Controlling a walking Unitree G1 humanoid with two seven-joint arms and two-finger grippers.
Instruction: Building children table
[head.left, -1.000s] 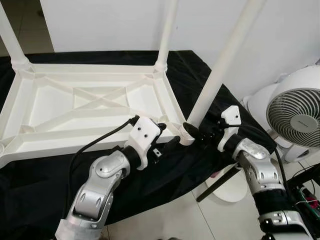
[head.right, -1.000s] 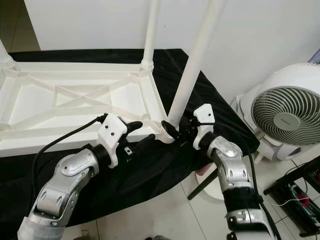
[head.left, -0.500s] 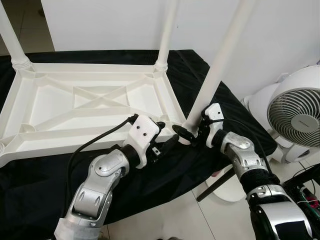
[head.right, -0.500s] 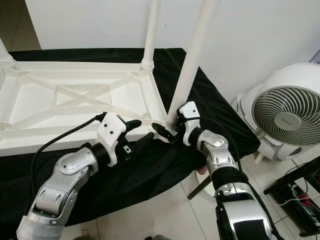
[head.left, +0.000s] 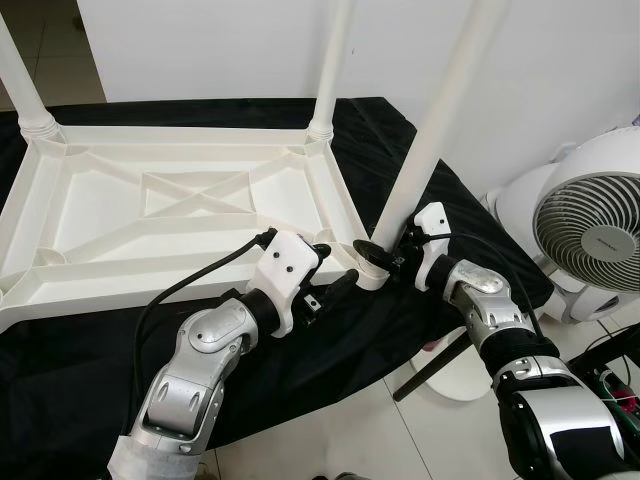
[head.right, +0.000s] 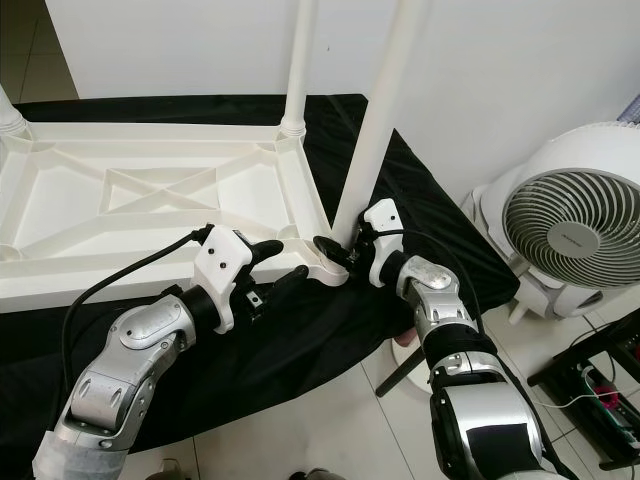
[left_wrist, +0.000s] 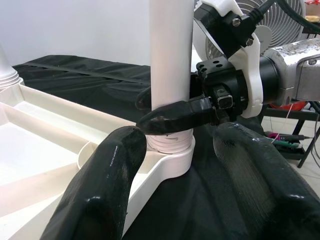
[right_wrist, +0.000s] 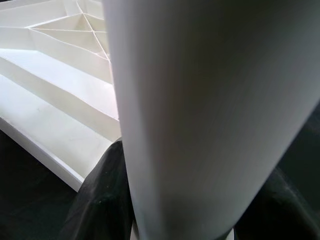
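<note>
A white plastic children's table (head.left: 120, 272) lies upside down on a black cloth (head.left: 80, 370). Two legs stand at its far corners, one on the left (head.left: 25, 90) and one on the right (head.left: 330, 60). A third leg (head.left: 440, 120) rises, slightly tilted, from the near right corner socket (head.left: 372, 277). My right gripper (head.left: 378, 252) is shut on that leg just above the socket; the leg (right_wrist: 200, 115) looms close in the right wrist view. My left gripper (head.left: 335, 268) is open beside the same corner, its fingers (left_wrist: 105, 180) pointing toward the socket but short of it, without touching the leg (left_wrist: 171, 55).
A white floor fan (head.left: 590, 225) stands at the right, with its round base (head.left: 455, 378) and a dark rod (head.left: 435, 362) on the tiled floor. Cables (head.left: 615, 390) lie at the lower right. A white wall (head.left: 200, 40) runs behind the table.
My right arm has swung in toward the table corner and turned around the leg. The leg now stands more upright over the corner socket. My left gripper has barely moved.
</note>
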